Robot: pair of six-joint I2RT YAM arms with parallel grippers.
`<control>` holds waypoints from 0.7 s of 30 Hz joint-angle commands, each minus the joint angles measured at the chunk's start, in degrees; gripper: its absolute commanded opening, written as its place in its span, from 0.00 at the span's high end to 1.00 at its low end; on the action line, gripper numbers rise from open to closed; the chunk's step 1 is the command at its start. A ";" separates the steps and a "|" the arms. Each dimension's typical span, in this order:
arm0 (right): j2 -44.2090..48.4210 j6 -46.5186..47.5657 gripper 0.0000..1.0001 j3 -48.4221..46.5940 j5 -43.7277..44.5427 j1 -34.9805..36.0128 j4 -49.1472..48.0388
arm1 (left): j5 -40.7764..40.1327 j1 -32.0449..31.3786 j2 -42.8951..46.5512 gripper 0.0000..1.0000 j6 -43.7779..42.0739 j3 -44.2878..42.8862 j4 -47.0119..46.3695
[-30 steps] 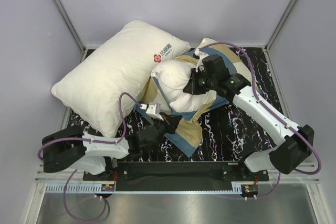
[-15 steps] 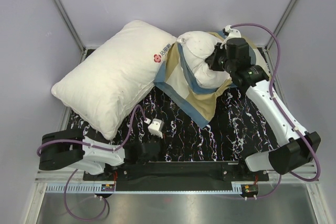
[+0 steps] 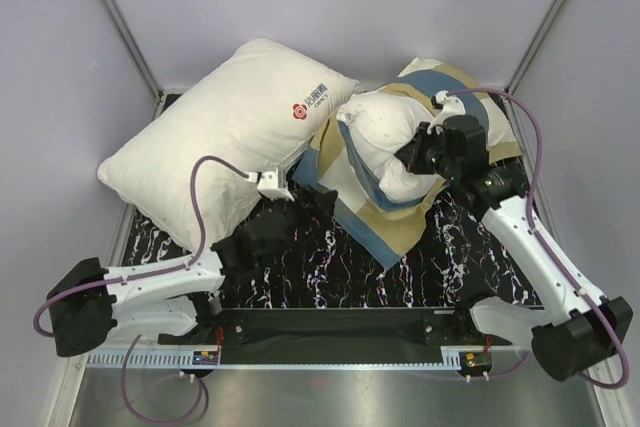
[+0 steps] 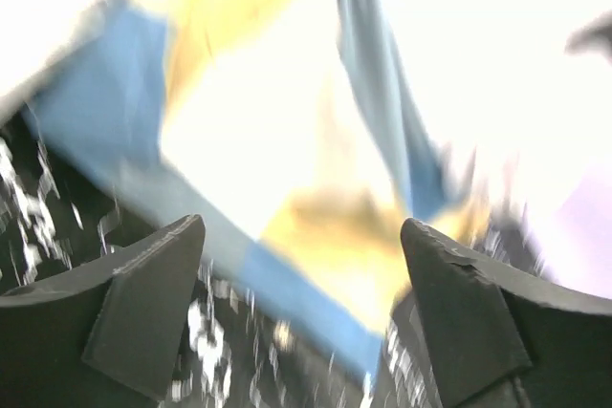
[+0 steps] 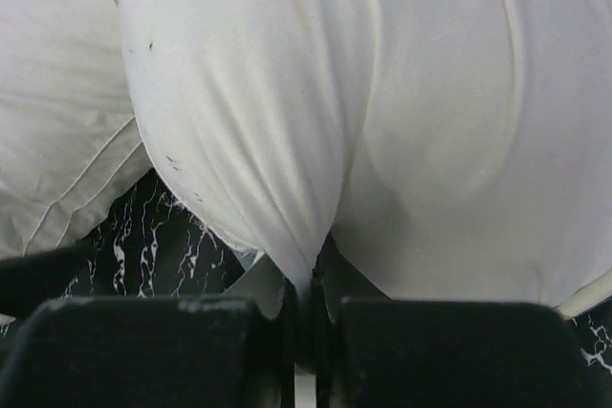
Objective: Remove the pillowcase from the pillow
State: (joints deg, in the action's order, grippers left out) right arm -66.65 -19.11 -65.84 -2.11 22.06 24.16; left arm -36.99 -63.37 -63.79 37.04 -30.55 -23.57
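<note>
Right wrist view: the right gripper [image 5: 304,317] has its two black fingers [image 5: 143,351] pressed together on a pinched fold of the plump, plain off-white pillow [image 5: 411,121], which bulges up and away from the jaws. Left wrist view is blurred, but the left gripper [image 4: 301,274] plainly has its fingers [image 4: 143,303] spread wide with nothing between them. Just ahead of them lies the soft checked pillowcase of teal blue, tan and cream fabric [image 4: 287,169].

From above, the pillowcase [image 3: 385,212] lies on the far right part of the black marbled table [image 3: 430,267]. Its long axis runs on a slant from a loose near corner at mid-table up to the far right corner. The pillow [image 3: 385,127] sits on it and seems partly inside it, with a blue band of the cover wrapped round its middle. The pillowcase lies just to the right of the left gripper [image 3: 318,197], which is the nearer one to the loose near-left edge. The right gripper [image 3: 418,152] holds the pillow from the right side. The next move likely turns on the left fingers reaching that edge while the other arm keeps hold of the pillow.

Counted: two pillows, the other being a large white pillow with a red printed logo [image 3: 220,137] at far left, touching the checked cover; one pillowcase; two grippers
</note>
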 commanded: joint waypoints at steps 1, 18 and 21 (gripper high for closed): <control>7.23 -3.12 1.00 3.61 -3.60 0.17 -7.46 | 7.35 4.74 2.18 0.07 -1.53 -3.11 -3.85; 18.05 -4.70 1.00 9.16 -9.05 0.26 -2.46 | 22.23 10.73 -13.72 0.01 2.08 -13.05 -10.26; 18.75 -4.79 1.00 9.24 -10.19 0.26 -2.02 | 22.23 10.73 -15.30 0.02 1.72 -13.66 -10.53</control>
State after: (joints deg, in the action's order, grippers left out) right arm -50.24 -21.06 -54.08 -7.94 22.06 27.51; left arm -16.23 -52.86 -77.91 38.83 -41.23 -30.17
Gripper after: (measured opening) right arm 0.044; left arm 0.985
